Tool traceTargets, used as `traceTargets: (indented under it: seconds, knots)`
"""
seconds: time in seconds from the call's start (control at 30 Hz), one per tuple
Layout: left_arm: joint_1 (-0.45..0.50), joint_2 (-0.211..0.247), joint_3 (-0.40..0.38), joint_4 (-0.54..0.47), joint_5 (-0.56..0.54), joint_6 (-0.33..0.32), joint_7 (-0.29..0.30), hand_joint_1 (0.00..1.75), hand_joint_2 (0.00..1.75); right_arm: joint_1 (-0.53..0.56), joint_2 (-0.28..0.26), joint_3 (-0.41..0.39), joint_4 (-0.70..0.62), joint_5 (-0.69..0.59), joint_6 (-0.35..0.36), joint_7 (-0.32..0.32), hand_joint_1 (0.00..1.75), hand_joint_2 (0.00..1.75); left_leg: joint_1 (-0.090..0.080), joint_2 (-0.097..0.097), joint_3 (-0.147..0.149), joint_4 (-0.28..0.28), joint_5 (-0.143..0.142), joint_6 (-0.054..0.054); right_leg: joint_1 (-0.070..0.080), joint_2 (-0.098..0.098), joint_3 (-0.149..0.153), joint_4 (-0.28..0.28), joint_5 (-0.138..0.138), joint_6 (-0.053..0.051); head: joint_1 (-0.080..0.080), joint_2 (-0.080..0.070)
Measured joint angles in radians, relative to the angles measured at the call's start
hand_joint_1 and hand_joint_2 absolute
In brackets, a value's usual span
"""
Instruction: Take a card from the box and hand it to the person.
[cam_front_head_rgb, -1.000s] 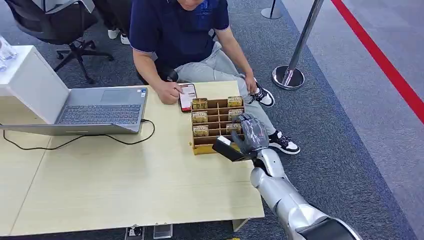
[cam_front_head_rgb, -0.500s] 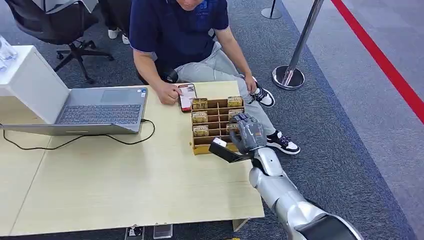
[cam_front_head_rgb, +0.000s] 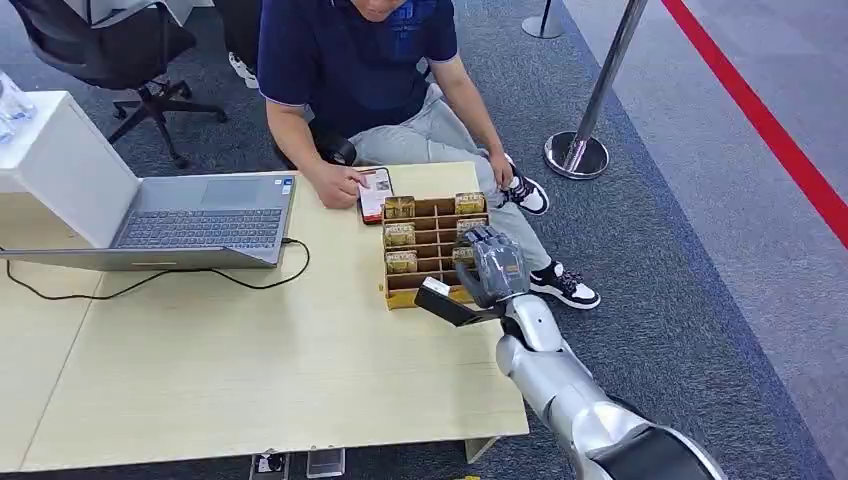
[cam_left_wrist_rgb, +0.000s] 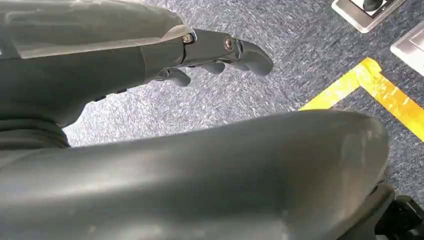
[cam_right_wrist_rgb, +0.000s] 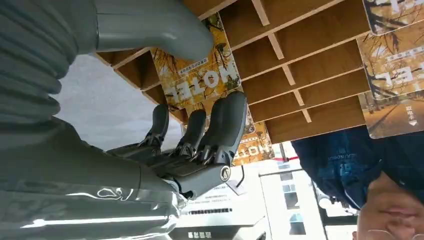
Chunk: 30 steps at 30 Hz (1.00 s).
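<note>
Found the right hand (cam_front_head_rgb: 492, 268) poised over the near right part of the wooden box (cam_front_head_rgb: 432, 208), which stood at the far right of the tabletop (cam_front_head_rgb: 250, 370), just in front of the seated person (cam_front_head_rgb: 350, 60). Saw, from the right wrist, the thumb on one side of a yellow card (cam_right_wrist_rgb: 200, 80) and the darker fingers (cam_right_wrist_rgb: 226, 120) on the other, with the card between them and seated in its slot. Judged the fingers released and parted around the card rather than clenched on it; could not make out any firm contact. Counted several more cards of the same print in the other compartments.

Noted the left hand (cam_left_wrist_rgb: 150, 55) hanging above the carpet, fingers loosely extended and grasping nothing.

Noted the person's hand (cam_front_head_rgb: 335, 185) resting by a phone (cam_front_head_rgb: 374, 192) just beside the box's far left corner, not held out to receive anything. Left the laptop (cam_front_head_rgb: 200, 215), well to the left, out of the reckoning.

Placed the task early: reach made, card picked out, nothing lifted yet. Left to do, by this judgement: close on the card, draw it up out of the slot, carry it across the box and offer it to the person.
</note>
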Motion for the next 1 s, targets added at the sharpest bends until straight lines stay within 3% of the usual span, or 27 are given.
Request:
traceTargets:
  seconds: [0.27, 0.67, 1.0]
  knots:
    - [0.000, 0.000, -0.003, 0.000, 0.006, -0.005, 0.000, 0.00, 0.00, -0.008, 0.000, -0.007, 0.004, -0.024, -0.010, -0.011, 0.65, 1.75, 0.000, 0.000, 0.000, 0.000, 0.000, 0.000, 0.000, 0.000, 0.000, 0.000, 0.000, 0.000, 0.001, 0.000]
    - [0.000, 0.000, -0.018, 0.000, 0.012, -0.002, 0.000, 0.00, 0.00, -0.013, -0.009, -0.024, 0.003, -0.002, -0.018, 0.012, 0.79, 1.75, 0.000, 0.000, 0.000, 0.000, 0.000, 0.000, 0.000, 0.000, 0.000, 0.000, 0.000, 0.000, 0.000, 0.000]
    - [0.000, 0.000, -0.018, 0.000, 0.023, 0.001, 0.000, 0.00, 0.00, -0.018, -0.010, -0.025, 0.006, 0.024, -0.011, 0.035, 0.77, 1.75, 0.000, 0.000, 0.000, 0.000, 0.000, 0.000, 0.000, 0.000, 0.000, 0.000, 0.000, 0.000, 0.001, 0.000]
